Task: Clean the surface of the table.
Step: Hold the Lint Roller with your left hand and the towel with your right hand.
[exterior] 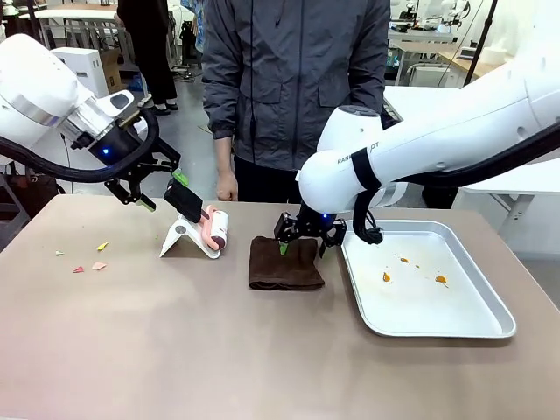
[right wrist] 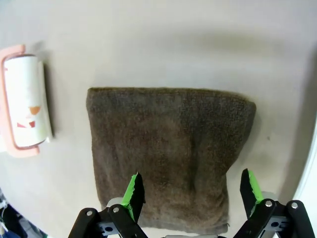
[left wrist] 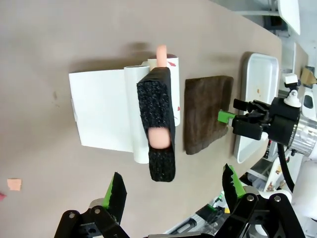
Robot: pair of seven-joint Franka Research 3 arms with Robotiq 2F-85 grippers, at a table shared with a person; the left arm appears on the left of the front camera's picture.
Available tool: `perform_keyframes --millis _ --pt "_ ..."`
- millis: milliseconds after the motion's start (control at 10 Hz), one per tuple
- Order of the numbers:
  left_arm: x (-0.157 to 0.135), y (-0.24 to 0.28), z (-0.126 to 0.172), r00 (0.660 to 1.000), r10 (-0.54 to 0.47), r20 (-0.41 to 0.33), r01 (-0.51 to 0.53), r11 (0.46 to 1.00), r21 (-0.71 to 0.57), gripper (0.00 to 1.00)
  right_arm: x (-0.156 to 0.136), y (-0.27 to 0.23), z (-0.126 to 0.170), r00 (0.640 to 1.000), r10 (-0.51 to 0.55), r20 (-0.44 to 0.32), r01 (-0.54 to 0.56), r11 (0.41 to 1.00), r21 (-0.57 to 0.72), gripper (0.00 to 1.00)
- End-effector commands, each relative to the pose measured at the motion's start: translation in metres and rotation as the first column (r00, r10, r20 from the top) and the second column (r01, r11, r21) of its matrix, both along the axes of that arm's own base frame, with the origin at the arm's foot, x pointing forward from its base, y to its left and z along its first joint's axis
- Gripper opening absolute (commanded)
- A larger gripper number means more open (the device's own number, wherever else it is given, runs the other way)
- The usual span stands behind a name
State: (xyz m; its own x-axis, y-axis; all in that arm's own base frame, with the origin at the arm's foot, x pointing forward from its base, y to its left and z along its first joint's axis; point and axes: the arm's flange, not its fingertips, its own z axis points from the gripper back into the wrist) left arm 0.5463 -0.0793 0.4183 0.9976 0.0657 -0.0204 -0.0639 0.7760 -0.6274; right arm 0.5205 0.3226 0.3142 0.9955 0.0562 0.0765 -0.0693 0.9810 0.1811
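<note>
Front view shows you the table (exterior: 175, 350) spread across the whole foreground, a matte brownish-tan top running from the robot's side to the person in a grey jacket (exterior: 293, 83) standing at its far edge. On it, from the middle out, you've got a folded dark brown towel (exterior: 284, 264) and a pink lint roller (exterior: 215, 229) leaning on a white stand (exterior: 179, 238). A few small paper scraps (exterior: 98, 255) lie near the left edge, and a silver tray (exterior: 490, 328) with orange smears (exterior: 386, 276) sits on the right. Your right gripper (right wrist: 191, 183) hangs over the towel's edge, jaws spread wide with nothing in them. Your left gripper (left wrist: 172, 186) is just as wide and empty, and the roller's black foam handle (left wrist: 159, 129) points up toward the gap without touching either pad. Behind the person you can see a grey floor and white-topped tables (exterior: 420, 39). For writing, there's dark lettering on the right arm's shell (exterior: 350, 157), partly cut off by a black strap. I can only make out something like "RANK".
</note>
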Motion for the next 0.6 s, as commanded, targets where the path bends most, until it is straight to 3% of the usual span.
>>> perform_keyframes --millis 0,500 --pt "0.007 -0.009 0.001 1.000 0.018 -0.001 -0.018 0.999 0.037 1.00 0.002 0.012 -0.003 0.999 -0.047 0.020 0.048 0.998 -0.041 1.00" --pt "0.019 -0.012 -0.014 0.994 0.062 0.088 -0.066 0.997 0.042 1.00 0.001 0.017 -0.010 0.999 -0.051 0.009 0.051 0.998 -0.043 1.00"
